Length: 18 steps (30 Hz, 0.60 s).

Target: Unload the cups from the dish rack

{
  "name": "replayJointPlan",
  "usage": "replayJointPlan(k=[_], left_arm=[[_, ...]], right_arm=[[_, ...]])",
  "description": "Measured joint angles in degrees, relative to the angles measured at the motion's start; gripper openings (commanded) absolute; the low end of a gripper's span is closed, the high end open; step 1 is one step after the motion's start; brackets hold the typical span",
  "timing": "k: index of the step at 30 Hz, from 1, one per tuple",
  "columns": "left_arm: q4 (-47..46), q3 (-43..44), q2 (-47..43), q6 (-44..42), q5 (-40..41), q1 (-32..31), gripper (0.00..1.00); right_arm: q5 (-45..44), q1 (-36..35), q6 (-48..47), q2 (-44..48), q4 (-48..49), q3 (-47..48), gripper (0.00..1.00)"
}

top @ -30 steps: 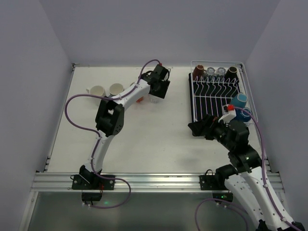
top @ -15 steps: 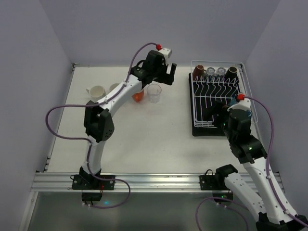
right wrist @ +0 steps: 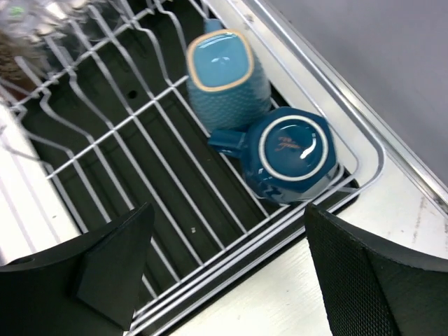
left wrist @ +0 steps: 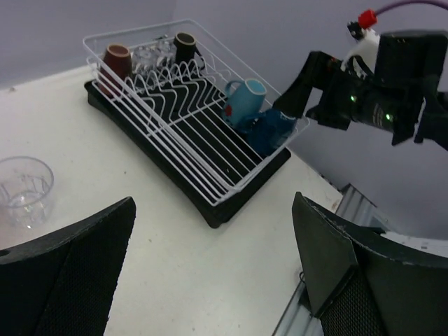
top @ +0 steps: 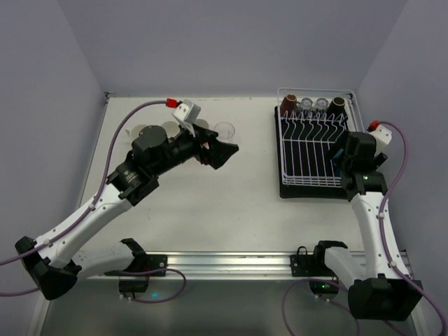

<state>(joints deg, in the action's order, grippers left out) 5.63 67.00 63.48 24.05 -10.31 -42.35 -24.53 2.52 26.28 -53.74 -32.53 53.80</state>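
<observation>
While both arms hang over the table with nothing in them, the dish rack [top: 318, 150] on the right side holds six cups. It's a white wire one sitting in a black drip tray [top: 308, 192]. Four stand in a row along its far end: a brown mug [left wrist: 116, 60], two clear glasses [left wrist: 150, 54] side by side, then a darker brown mug [left wrist: 185, 46]. The other two are at the near right corner, touching each other: a light blue mug [right wrist: 224, 73] and a dark blue mug [right wrist: 292, 149] that looks bottom up.

The overhead camera barely gets those blue mugs, since the right arm sits right on top of them. Only the wrist cameras show them properly. The overhead view does catch three pale cups [top: 170, 128] at the far left of the table [top: 231, 210], half hidden behind the left arm, and neither wrist camera sees them. A clear tumbler [left wrist: 24, 190] stands alone on the table between those cups and the rack.

The right gripper [right wrist: 229, 208] is above the blue mugs, fingers spread wide and gripping nothing. The left gripper [left wrist: 214, 199] is over mid-table, aimed toward the rack, jaws released too.

I count six cups in the rack and four that I can make out on the table.
</observation>
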Motion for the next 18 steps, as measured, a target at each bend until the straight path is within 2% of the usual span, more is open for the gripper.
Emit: replayJointPlan(k=[4,11,15,18], left_arm=[[0.5,-9.3,-8.9,1.0,-1.7,0.0,0.97],[7.0,-19.9,-27.1,-1.2,-0.3,0.0,0.97],[8.7,-25.4,-32.6,-2.7,1.5,0.0,0.98],[10.8,-27.6,-32.9,-4.1,2.4,0.0,0.98]], right_arm=[[0.5,4.3,-0.4,-3.1,0.0,0.1,0.9],[3.2,10.9,-0.5,-7.3,0.9,0.6,0.9],[4.6,12.2,-0.5,-10.6,1.0,0.6,0.89],[4.8,12.5,-0.5,-12.7,1.6,0.6,0.89]])
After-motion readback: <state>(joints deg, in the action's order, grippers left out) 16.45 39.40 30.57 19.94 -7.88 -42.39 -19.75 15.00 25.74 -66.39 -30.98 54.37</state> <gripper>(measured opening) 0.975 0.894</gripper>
